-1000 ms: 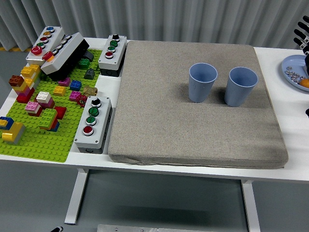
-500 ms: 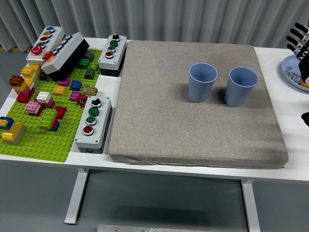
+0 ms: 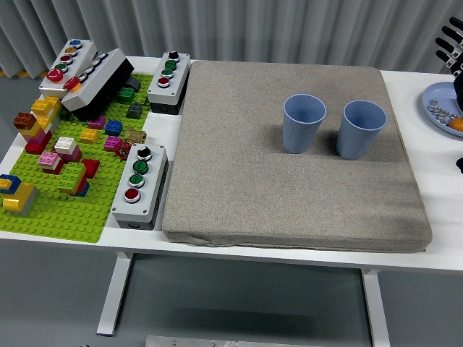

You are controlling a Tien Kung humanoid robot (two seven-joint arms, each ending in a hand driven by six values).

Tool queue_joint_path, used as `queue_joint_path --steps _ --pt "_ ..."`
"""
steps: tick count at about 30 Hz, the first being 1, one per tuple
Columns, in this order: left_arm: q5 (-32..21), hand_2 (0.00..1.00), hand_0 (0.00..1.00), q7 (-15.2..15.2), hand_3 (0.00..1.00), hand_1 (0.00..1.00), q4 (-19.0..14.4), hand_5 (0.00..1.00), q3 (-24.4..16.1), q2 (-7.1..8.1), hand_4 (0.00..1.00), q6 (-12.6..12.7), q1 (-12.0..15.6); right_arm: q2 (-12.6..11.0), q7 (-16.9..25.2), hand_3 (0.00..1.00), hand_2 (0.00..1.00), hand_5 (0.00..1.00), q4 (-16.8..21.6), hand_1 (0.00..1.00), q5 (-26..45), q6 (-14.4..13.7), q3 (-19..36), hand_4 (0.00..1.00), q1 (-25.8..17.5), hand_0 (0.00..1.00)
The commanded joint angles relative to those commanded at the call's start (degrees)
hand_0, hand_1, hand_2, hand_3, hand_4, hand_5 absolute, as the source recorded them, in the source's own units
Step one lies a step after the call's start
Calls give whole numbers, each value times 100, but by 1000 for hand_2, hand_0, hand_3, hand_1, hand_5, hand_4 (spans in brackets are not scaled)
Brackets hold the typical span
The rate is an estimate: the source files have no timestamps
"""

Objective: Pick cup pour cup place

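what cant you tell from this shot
- Cups, head view: whether they hold anything; their walls hide the bottoms.
- Right robot hand: cut off by the right edge, pose unclear.
- Plate: cut by the same edge; its small items are too tiny to name.
- Left arm: out of frame.

Mat (image 3: 289,181): on the table (image 3: 434,210), centre. On the mat, far right part: two cups, upright, side by side, apart; left cup (image 3: 304,123), right cup (image 3: 361,129). Left of the mat: button boxes (image 3: 140,184), then baseplate (image 3: 51,210) bearing bricks (image 3: 69,148). Right of the mat: plate (image 3: 434,108), at the table's edge.
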Motion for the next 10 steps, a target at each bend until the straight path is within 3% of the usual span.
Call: queue_joint_path --steps 10 --pt "-3 913 808 2 786 850 0 998 -13 1 591 40 -29 -16 -8 760 795 998 21 798 -13 6 42 721 55 923"
